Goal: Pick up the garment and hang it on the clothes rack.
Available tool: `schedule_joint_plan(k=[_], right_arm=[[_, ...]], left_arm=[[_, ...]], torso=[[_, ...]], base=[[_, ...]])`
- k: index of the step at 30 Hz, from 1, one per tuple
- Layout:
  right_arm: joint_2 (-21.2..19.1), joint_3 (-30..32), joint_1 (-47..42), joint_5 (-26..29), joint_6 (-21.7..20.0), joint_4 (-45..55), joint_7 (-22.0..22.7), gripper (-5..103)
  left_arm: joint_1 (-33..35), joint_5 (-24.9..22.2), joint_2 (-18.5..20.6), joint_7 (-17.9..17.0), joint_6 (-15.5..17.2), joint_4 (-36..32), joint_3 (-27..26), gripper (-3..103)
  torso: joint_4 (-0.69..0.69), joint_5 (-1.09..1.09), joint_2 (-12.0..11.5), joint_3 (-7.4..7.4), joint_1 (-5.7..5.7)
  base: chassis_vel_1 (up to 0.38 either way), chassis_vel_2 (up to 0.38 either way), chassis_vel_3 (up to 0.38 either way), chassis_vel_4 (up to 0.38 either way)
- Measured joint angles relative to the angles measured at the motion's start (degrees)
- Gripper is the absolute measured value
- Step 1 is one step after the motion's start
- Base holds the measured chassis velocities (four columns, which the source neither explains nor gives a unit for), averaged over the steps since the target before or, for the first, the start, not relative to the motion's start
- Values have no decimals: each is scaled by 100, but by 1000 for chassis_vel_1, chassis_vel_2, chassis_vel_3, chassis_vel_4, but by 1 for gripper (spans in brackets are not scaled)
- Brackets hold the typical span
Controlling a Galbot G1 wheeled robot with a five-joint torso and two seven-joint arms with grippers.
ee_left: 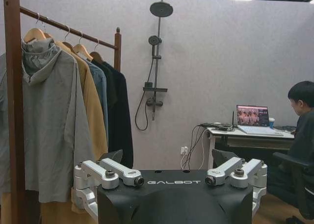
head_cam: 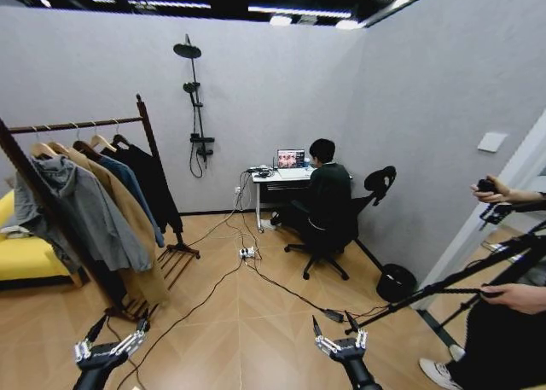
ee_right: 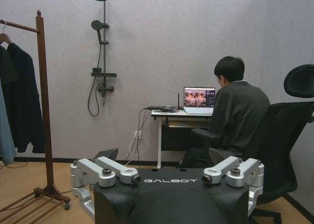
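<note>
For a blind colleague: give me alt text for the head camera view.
Two open grippers, left and right, point forward, well above the wood floor. The black garment hangs last on the clothes rack, beside blue, tan and grey coats.

Head camera looks down across the room; both wrist cameras face the far wall's shower fixture (ee_left: 156, 62)
</note>
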Motion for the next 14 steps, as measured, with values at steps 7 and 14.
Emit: schedule_joint_plan(k=[7,14], right_arm=[[0,0,0,0,0,0,0,100],[0,0,0,0,0,0,0,100]], left_arm=[[0,0,0,0,0,0,0,100],[-1,0,0,0,0,0,0,100]], torso=[[0,0,0,0,1],[0,0,-1,0,2]], base=[[0,0,0,0],[0,0,0,0]])
